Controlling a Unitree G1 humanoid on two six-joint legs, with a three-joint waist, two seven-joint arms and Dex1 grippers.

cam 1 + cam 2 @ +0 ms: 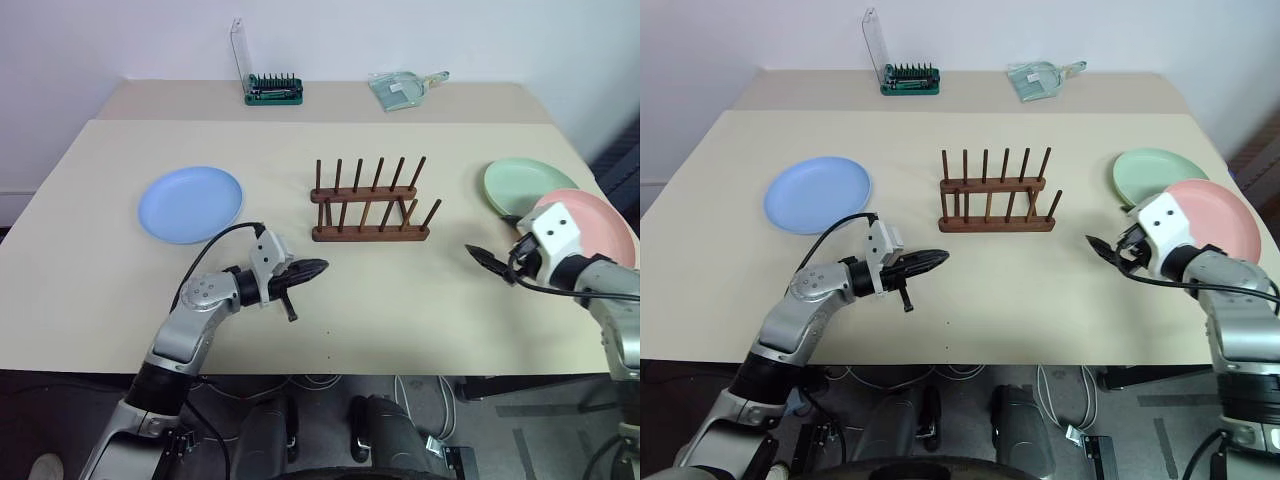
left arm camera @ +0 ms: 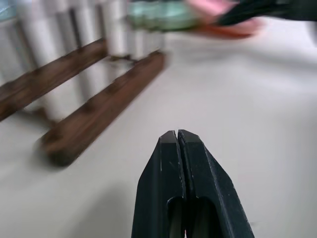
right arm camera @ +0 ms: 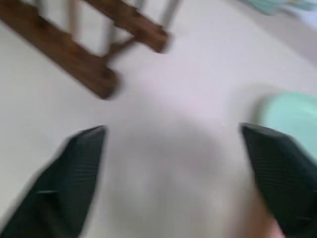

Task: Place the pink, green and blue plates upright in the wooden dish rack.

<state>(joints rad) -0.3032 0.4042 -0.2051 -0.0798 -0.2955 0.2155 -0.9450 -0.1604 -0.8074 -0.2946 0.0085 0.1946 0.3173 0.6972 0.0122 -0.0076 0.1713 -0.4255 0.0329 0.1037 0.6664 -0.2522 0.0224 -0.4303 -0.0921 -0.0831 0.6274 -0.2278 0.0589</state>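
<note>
The blue plate (image 1: 190,204) lies flat on the table's left side. On the right, the pink plate (image 1: 595,225) lies flat with its edge over the green plate (image 1: 525,185). Between them stands the wooden dish rack (image 1: 368,200), with no plate between its pegs. My left gripper (image 1: 315,268) is shut on nothing and points right, just in front of the rack's near rail (image 2: 94,119). My right gripper (image 3: 173,148) stands wide open with nothing in it, hovering above the table beside the pink plate, a little right of the rack (image 3: 74,54).
A green bit holder with a raised clear lid (image 1: 274,90) and a clear plastic item (image 1: 402,88) sit at the back of the table. The table's near edge runs just under both arms.
</note>
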